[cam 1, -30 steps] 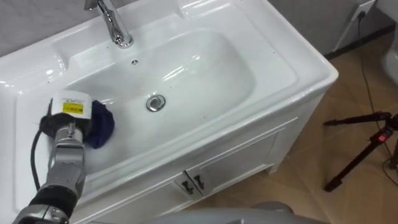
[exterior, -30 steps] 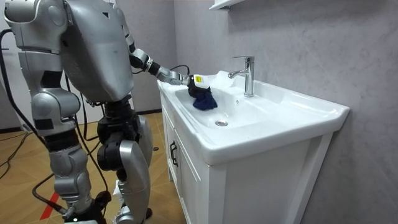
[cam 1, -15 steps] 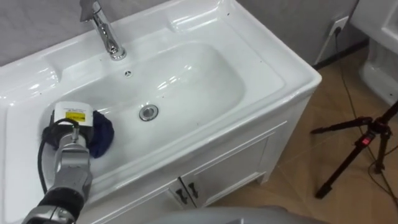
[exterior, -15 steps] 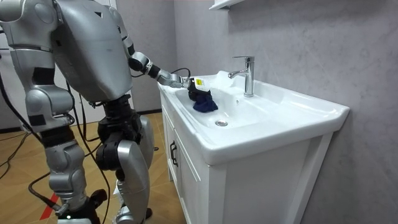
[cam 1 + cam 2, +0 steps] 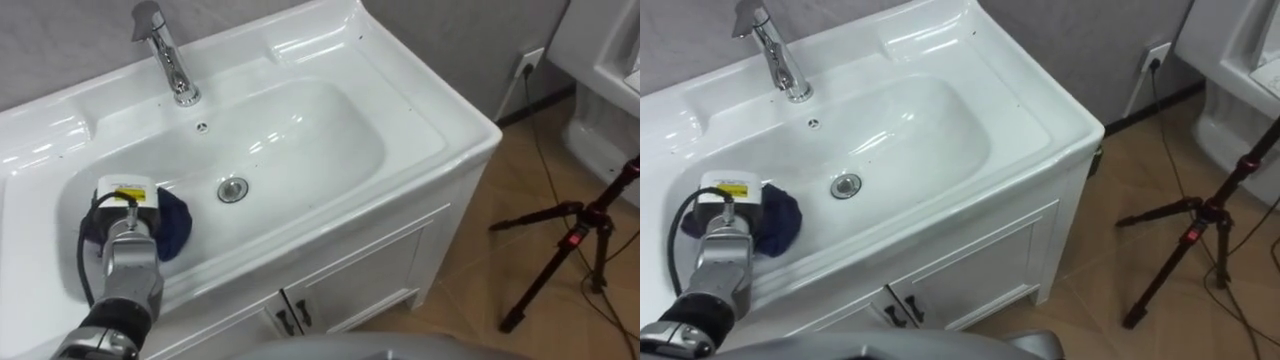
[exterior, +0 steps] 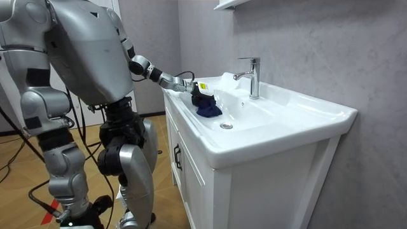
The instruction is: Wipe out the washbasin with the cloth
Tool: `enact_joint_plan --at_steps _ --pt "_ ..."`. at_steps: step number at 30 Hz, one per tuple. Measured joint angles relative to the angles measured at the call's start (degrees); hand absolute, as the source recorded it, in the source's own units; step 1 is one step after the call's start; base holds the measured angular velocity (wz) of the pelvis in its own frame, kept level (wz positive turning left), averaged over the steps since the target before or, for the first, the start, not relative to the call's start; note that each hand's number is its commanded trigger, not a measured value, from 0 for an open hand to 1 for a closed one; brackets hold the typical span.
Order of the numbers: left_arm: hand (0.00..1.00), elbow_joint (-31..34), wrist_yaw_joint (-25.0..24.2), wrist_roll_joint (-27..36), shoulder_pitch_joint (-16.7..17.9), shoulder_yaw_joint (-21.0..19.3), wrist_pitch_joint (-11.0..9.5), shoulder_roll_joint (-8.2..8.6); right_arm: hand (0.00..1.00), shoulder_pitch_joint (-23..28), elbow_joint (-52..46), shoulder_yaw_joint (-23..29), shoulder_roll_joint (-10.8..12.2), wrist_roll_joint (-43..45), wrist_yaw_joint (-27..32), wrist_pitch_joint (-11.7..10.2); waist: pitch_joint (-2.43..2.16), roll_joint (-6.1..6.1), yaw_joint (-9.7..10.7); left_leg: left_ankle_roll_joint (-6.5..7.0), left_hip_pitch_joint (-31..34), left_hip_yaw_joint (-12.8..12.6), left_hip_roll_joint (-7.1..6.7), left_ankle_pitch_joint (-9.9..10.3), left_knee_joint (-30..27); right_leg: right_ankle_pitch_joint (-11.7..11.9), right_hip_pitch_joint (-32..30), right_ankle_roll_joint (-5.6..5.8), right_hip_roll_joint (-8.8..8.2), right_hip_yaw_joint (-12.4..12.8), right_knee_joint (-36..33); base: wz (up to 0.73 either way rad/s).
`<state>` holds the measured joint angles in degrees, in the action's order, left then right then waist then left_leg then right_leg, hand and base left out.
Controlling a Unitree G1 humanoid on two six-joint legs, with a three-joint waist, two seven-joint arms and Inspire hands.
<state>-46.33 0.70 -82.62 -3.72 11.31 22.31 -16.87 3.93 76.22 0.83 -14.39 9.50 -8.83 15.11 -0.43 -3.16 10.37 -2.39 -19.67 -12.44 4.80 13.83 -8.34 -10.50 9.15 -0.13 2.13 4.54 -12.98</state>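
Note:
The white basin has a chrome tap at the back and a round drain in the middle. My left hand reaches into the bowl's left side, back upward, left of the drain. A bunched dark blue cloth sticks out from under it on the right, pressed against the bowl's sloping wall. In the room view the left hand sits at the basin's far end with the cloth bunched below it. I stand in front of the vanity, left arm stretched out.
White cabinet doors close the vanity front below the basin. A black tripod stands on the wooden floor at the right, with cables trailing to a wall socket. A white fixture stands at the far right.
The eye view has shifted, so the basin sits further left and lower. In the room view my body has leaned toward that view's left; hand and cloth have barely moved in the bowl.

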Motion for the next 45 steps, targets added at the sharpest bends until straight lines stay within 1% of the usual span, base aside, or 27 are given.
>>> enact_joint_plan --at_steps 3,5,8,9,10,12,15,17,18,21,24,26,28,29,30,32,35,37,38,40,41,43,45 --pt "1.0 0.3 0.0 0.0 0.1 0.0 0.5 0.35 0.0 0.0 -0.1 0.0 0.1 0.1 0.0 0.1 -0.03 0.3 -0.1 0.0 0.0 0.0 0.01 0.0 0.0 -0.2 0.0 0.02 0.02 0.0 -0.2 0.02" --pt "1.0 0.3 0.0 0.2 -0.1 -0.1 1.0 0.89 0.0 0.0 -0.2 0.0 0.3 0.0 0.2 0.4 -0.05 0.56 -0.3 -0.01 -0.2 0.0 0.01 0.0 0.0 -0.4 0.1 -0.06 0.02 -0.1 -0.5 0.02" --pt "1.0 0.4 0.1 1.2 -0.3 -0.1 1.1 1.42 0.0 0.0 -0.3 0.0 0.8 -0.2 0.5 1.1 -0.04 0.75 -1.1 -0.01 -0.8 0.1 0.08 0.0 0.0 -0.5 0.5 -0.21 0.05 -0.1 -0.7 -0.03" --pt "1.0 0.4 0.1 1.6 -0.2 -0.1 1.2 1.74 0.0 0.0 -0.3 0.0 1.1 -0.2 0.5 1.2 -0.11 1.03 -1.2 -0.01 -1.2 0.2 0.08 0.0 -0.1 -0.7 1.0 -0.26 0.04 -0.1 -0.7 0.05" --pt "1.0 0.4 0.2 2.0 -0.3 -0.1 1.2 1.96 0.0 0.0 -0.6 0.0 1.3 -0.2 0.4 1.2 -0.19 1.29 -1.3 -0.01 -1.3 0.3 0.08 0.0 -0.3 -0.9 1.2 -0.26 0.03 -0.1 -0.8 0.07" --pt "1.0 0.4 0.4 2.3 -0.4 -0.1 1.2 2.33 0.0 0.0 -1.4 0.0 1.4 -0.2 0.4 1.0 -0.19 1.38 -1.5 -0.01 -1.3 0.2 0.1 0.0 -0.3 -0.9 1.1 -0.27 0.05 0.0 -0.8 0.02" --pt "1.0 1.8 0.4 7.4 -0.5 -1.3 1.3 3.03 0.0 0.1 -2.6 -0.1 1.6 -0.2 0.5 1.1 -0.22 1.62 -1.5 -0.01 -1.1 0.5 0.11 0.0 -0.3 -1.0 1.1 -0.3 -0.01 -0.4 -0.9 0.04" --pt "1.0 2.6 0.5 13.3 -1.4 -2.3 0.5 3.62 0.0 0.0 -3.0 -0.1 2.2 -0.1 0.4 1.2 -0.2 2.06 -1.5 -0.03 -0.8 0.7 0.1 0.0 -0.2 -1.3 0.7 -0.24 -0.11 -0.9 -1.3 0.12" --pt "1.0 2.6 0.5 14.3 -1.5 -2.5 0.1 3.64 0.0 0.0 -3.0 -0.1 2.3 -0.1 0.3 1.2 -0.22 2.16 -1.5 -0.09 -0.8 0.8 0.11 0.1 -0.2 -1.4 0.7 -0.25 -0.11 -1.0 -1.4 0.11" --pt "1.0 3.5 0.5 19.4 -1.7 -4.5 -1.5 4.11 0.0 0.0 -3.0 0.0 2.3 0.0 -0.1 1.2 -0.25 2.24 -1.5 -0.56 -0.8 0.8 0.37 0.4 0.1 -1.5 0.7 -0.34 0.06 -1.5 -1.5 0.08" --pt "1.0 3.5 0.6 23.8 -2.2 -5.1 -2.2 3.93 0.0 0.0 -3.0 -0.1 2.3 0.1 -0.7 1.2 -0.25 2.26 -1.5 -0.58 -0.8 0.8 0.41 0.4 0.5 -1.5 0.5 -0.36 0.14 -1.5 -1.7 0.02" --pt "1.0 3.5 0.7 25.4 -2.5 -5.7 -2.9 4.15 0.0 0.0 -3.0 -0.1 2.4 0.4 -1.5 1.2 -0.26 2.3 -1.5 -0.6 -0.5 0.8 0.39 0.4 0.8 -1.6 -0.1 -0.36 0.15 -1.6 -2.0 0.0" --pt "1.0 3.5 0.9 27.7 -3.0 -6.6 -4.0 4.41 0.0 0.1 -2.9 0.0 2.6 1.2 -2.6 1.3 -0.31 2.59 -1.4 -0.59 0.3 0.7 0.25 0.4 0.6 -1.6 -1.1 -0.26 0.0 -1.5 -2.5 0.0" --pt "1.0 3.5 0.9 30.4 -3.4 -6.7 -4.3 4.5 0.0 0.1 -2.6 -0.1 2.8 1.3 -2.9 1.3 -0.32 2.81 -1.4 -0.59 0.5 0.8 0.22 0.4 0.6 -1.6 -1.4 -0.25 -0.03 -1.4 -2.6 0.0" --pt "1.0 3.5 0.9 31.7 -3.5 -6.7 -4.6 4.51 0.0 0.2 -2.5 -0.1 2.9 1.3 -3.0 1.4 -0.32 2.94 -1.4 -0.58 0.5 0.7 0.22 0.4 0.6 -1.6 -1.4 -0.25 -0.03 -1.4 -2.7 0.0" --pt "1.0 3.5 0.9 35.8 -3.7 -6.7 -6.3 4.57 0.0 0.8 -2.4 -0.1 3.6 0.7 -3.1 1.8 -0.29 3.57 -1.4 -0.58 0.5 0.7 0.21 0.4 0.5 -1.6 -1.4 -0.25 -0.06 -1.5 -2.6 0.0" --pt "1.0 3.5 0.9 40.0 -3.9 -6.7 -7.5 4.64 0.0 1.5 -2.4 -0.1 4.2 0.0 -3.3 2.5 -0.3 4.15 -1.0 -0.58 0.5 0.6 0.2 0.4 0.5 -1.6 -1.4 -0.23 -0.15 -1.5 -2.6 0.0" --pt "1.0 3.6 0.9 43.1 -4.1 -6.6 -7.6 4.85 0.0 1.9 -2.4 -0.1 4.4 0.1 -3.9 2.6 -0.3 4.32 -0.6 -0.58 0.5 0.5 0.2 0.4 0.5 -1.6 -1.5 -0.22 -0.13 -1.4 -2.6 0.0" --pt "1.0 3.6 0.9 44.0 -4.1 -6.6 -7.7 4.93 0.0 1.9 -2.4 0.0 4.5 0.1 -4.1 2.7 -0.3 4.32 -0.5 -0.58 0.5 0.4 0.2 0.4 0.5 -1.6 -1.5 -0.21 -0.12 -1.4 -2.6 -0.04" --pt "1.0 3.6 0.8 47.9 -4.2 -6.5 -8.2 5.09 0.0 1.9 -2.5 0.0 4.6 0.0 -4.6 3.2 -0.27 4.28 0.5 -0.58 0.9 0.3 0.19 0.4 0.5 -1.6 -1.9 -0.2 -0.13 -1.4 -2.6 0.0" --pt "1.0 3.7 0.8 49.0 -4.3 -6.4 -8.4 5.12 0.0 1.9 -2.6 -0.1 4.6 0.0 -4.8 3.2 -0.25 4.24 0.8 -0.58 1.1 0.3 0.19 0.4 0.5 -1.6 -2.1 -0.2 -0.14 -1.4 -2.7 0.0" --pt "1.0 3.6 0.8 53.2 -5.4 -4.4 -9.1 5.14 0.0 1.6 -2.5 -0.2 4.7 0.0 -5.1 3.3 -0.22 4.17 1.9 -0.57 1.9 0.3 0.2 0.4 0.5 -1.6 -2.7 -0.16 -0.23 -1.5 -2.7 0.06" --pt "1.0 3.8 0.6 54.6 -6.1 -2.8 -9.1 5.8 0.0 1.6 -2.5 -0.3 4.6 0.1 -5.1 3.2 -0.08 3.94 2.4 -0.57 2.2 0.3 0.19 0.4 0.5 -1.5 -2.9 -0.14 -0.24 -1.5 -2.5 0.02"
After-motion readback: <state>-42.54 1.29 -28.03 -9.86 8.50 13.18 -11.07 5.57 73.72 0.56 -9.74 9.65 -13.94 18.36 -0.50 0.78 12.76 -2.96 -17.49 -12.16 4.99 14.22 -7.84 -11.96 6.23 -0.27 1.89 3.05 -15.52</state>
